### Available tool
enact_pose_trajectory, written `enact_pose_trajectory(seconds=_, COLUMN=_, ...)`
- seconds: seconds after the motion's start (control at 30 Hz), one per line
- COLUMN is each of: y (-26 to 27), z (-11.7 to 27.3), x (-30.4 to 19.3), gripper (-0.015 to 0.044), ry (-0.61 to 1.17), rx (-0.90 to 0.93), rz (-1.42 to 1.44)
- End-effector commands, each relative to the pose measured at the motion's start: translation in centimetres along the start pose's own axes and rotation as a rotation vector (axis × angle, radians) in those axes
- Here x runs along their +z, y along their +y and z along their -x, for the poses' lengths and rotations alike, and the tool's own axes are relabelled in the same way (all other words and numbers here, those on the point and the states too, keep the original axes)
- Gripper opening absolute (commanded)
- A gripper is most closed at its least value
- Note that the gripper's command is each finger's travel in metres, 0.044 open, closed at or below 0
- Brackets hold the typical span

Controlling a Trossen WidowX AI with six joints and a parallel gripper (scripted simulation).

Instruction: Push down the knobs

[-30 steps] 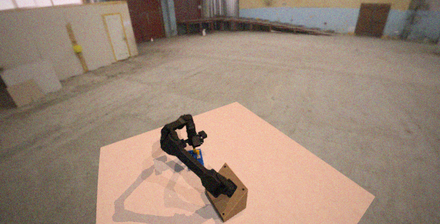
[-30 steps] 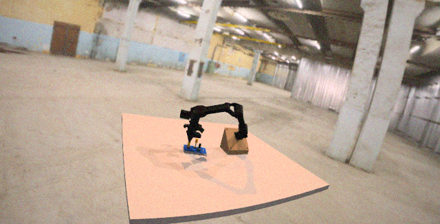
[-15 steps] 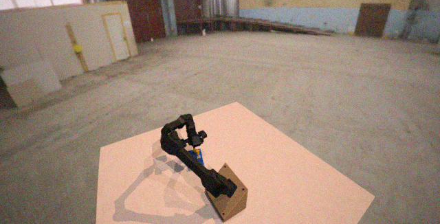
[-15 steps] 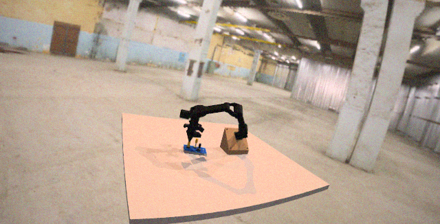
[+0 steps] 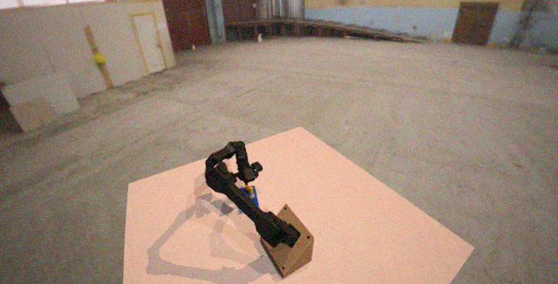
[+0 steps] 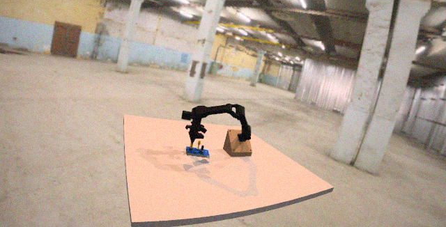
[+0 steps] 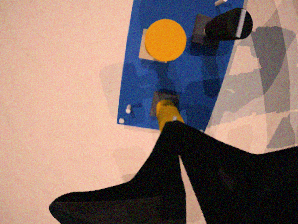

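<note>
The blue circuit board (image 5: 255, 199) (image 6: 197, 153) (image 7: 136, 90) stands on the table. A narrow yellow knob (image 7: 167, 113) (image 6: 191, 146) is on the potentiometer at the board's near end in the wrist view. My gripper (image 7: 172, 127) (image 6: 191, 141) is shut and empty, pointing down, with its tips at the top of this knob; they appear to touch, and the tips hide part of it. A round orange knob (image 7: 165, 40) (image 6: 198, 143) stands tall beside it, free of the gripper. The gap under each knob is too small or hidden to judge.
A black knob (image 7: 230, 24) (image 6: 202, 147) with a white line stands on the board beside the orange knob. Small pale pins (image 7: 128, 108) are near the board's corner. The arm's wooden wedge base (image 5: 301, 249) (image 6: 238, 147) stands on the pink table (image 5: 370, 232) (image 6: 226, 196).
</note>
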State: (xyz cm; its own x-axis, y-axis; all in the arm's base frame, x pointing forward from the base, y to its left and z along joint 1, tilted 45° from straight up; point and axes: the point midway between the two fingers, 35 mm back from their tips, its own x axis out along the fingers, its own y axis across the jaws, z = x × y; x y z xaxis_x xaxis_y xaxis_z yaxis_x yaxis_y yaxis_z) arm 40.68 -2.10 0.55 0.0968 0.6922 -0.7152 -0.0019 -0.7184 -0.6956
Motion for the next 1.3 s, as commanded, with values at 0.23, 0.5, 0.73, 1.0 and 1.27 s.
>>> enact_pose_trajectory(seconds=0.23, y=0.0, z=0.9, x=0.1, gripper=0.0026, ry=-0.003, rx=-0.004, rz=-0.001)
enact_pose_trajectory(seconds=0.5, y=0.0, z=1.0, x=0.2, gripper=0.0236, ry=-0.003, rx=-0.004, rz=-0.001)
enact_pose_trajectory(seconds=0.73, y=-0.2, z=3.2, x=7.0, gripper=0.042, ry=-0.004, rx=0.004, rz=-0.003)
enact_pose_trajectory(seconds=1.0, y=-1.3, z=3.7, x=16.6, gripper=0.044, ry=-0.007, rx=0.003, rz=-0.004)
enact_pose_trajectory(seconds=1.27, y=-1.5, z=3.5, x=18.4, gripper=0.044, ry=-0.007, rx=0.001, rz=-0.004)
